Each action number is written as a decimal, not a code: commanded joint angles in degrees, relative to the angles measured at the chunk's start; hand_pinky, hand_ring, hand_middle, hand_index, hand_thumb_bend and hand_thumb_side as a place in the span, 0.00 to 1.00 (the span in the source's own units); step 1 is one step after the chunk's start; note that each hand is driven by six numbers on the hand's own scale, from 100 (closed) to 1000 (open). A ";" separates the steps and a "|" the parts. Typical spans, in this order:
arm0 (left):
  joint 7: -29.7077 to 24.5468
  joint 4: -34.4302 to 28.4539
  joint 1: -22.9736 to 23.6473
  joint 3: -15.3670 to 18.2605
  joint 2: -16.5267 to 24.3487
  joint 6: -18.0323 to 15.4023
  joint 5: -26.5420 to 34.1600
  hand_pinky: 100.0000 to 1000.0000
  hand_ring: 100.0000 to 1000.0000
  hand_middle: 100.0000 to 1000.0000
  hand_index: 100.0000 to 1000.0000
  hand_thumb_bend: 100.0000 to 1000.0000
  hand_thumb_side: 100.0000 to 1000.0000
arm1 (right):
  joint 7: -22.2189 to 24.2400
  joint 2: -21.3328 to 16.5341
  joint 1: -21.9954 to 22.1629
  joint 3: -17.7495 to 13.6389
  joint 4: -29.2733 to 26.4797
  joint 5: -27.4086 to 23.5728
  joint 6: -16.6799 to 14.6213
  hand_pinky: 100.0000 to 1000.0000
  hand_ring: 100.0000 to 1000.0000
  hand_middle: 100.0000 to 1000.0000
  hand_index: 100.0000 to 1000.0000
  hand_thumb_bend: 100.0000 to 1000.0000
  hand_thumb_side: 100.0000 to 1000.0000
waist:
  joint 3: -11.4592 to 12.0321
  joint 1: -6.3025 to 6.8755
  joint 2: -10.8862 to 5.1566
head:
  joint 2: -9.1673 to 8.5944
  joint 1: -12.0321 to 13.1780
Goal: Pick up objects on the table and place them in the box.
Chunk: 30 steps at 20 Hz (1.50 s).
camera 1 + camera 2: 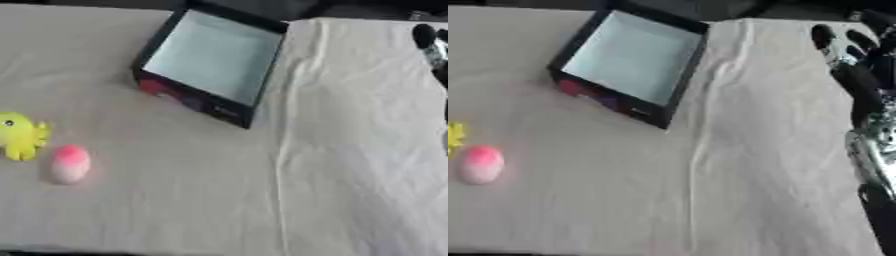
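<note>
White cloth over the table [350, 165]; two small objects lie at its left, clear of the open box [210, 65].

The box is black-walled with a pale blue-white inside, set askew at the far middle of the cloth, coloured print on its near outer wall; nothing shows inside it. The yellow octopus toy [19, 136] sits at the left edge, round-headed with a dark eye and short legs. Just beside it, toward the near side, lies the pink egg-shaped object [69, 163], deep pink at its far end, fading to pale at the near end. Both are well apart from the box. The right hand [852, 47], black with silver parts at the arm, hangs over the far right of the cloth, fingers extended and spread, holding nothing, well apart from all objects.
</note>
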 commanded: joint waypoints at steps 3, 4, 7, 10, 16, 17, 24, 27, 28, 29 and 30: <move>0.17 -1.20 -0.46 0.80 2.51 0.02 -0.18 0.70 0.59 0.65 0.73 0.41 0.02 | 0.13 -1.84 -0.70 -0.60 -1.07 0.21 -0.12 0.91 0.85 0.89 0.82 0.70 0.26 | -0.14 -0.01 -0.70 | -0.06 0.69; 0.12 -1.21 -0.41 0.80 2.55 0.01 -0.17 0.70 0.59 0.65 0.73 0.41 0.02 | 0.15 -1.87 -0.67 -0.60 -1.08 0.21 -0.12 0.91 0.85 0.89 0.82 0.70 0.26 | -0.16 -0.03 -0.74 | -0.06 1.19; 0.04 -1.25 -0.30 0.84 2.67 -0.03 -0.03 0.71 0.60 0.65 0.73 0.41 0.02 | 0.19 -1.95 -0.62 -0.61 -1.12 0.20 -0.13 0.91 0.85 0.89 0.82 0.70 0.26 | -0.13 -0.03 -0.88 | -0.06 3.33; -0.25 -1.27 -0.31 0.67 2.99 -0.29 0.29 0.71 0.60 0.66 0.74 0.43 0.02 | 0.23 -1.99 -0.49 -0.58 -1.09 0.17 -0.10 0.91 0.85 0.89 0.82 0.70 0.26 | -0.05 -0.01 -1.13 | -0.06 4.36; -2.21 -0.93 -0.54 0.31 4.98 -1.86 1.79 0.72 0.62 0.68 0.77 0.45 0.03 | 0.36 -2.00 -0.41 -0.47 -0.96 0.07 -0.06 0.91 0.85 0.89 0.82 0.70 0.26 | -0.14 0.16 -1.50 | -0.06 7.19; -2.37 -0.78 -0.60 0.32 5.26 -2.00 1.88 0.72 0.62 0.68 0.77 0.45 0.03 | 0.37 -2.00 -0.38 -0.46 -0.93 0.06 -0.05 0.91 0.85 0.89 0.82 0.70 0.26 | -0.13 0.19 -1.51 | -0.06 8.15; -4.35 0.63 -0.87 -0.51 7.19 -3.68 3.86 0.74 0.64 0.70 0.80 0.48 0.05 | 0.54 -2.06 -0.27 -0.40 -0.83 0.09 -0.03 0.91 0.85 0.89 0.82 0.70 0.26 | -0.20 0.22 -1.48 | -0.06 8.81; -7.31 1.90 -1.87 -1.77 9.63 -6.17 8.33 0.75 0.64 0.70 0.81 0.46 0.06 | 0.66 -2.15 -0.25 -0.31 -0.84 0.10 0.03 0.91 0.85 0.89 0.82 0.70 0.25 | -0.31 0.23 -1.53 | -0.06 8.24; -8.64 2.53 -2.38 -2.33 10.66 -7.24 10.76 0.75 0.64 0.70 0.81 0.47 0.07 | 0.70 -2.15 -0.25 -0.27 -0.83 0.09 0.05 0.91 0.85 0.89 0.82 0.70 0.25 | -0.33 0.25 -1.55 | -0.06 8.07; -10.14 3.28 -2.97 -3.05 11.90 -8.33 13.03 0.75 0.65 0.71 0.81 0.46 0.08 | 0.78 -2.13 -0.26 -0.19 -0.80 0.08 0.09 0.91 0.85 0.89 0.82 0.70 0.25 | -0.39 0.27 -1.56 | -0.06 7.91; -11.66 4.11 -3.58 -3.72 13.20 -9.28 14.67 0.76 0.66 0.71 0.82 0.46 0.07 | 0.87 -2.12 -0.29 -0.11 -0.78 0.07 0.13 0.91 0.85 0.89 0.82 0.70 0.25 | -0.48 0.26 -1.57 | -0.06 7.82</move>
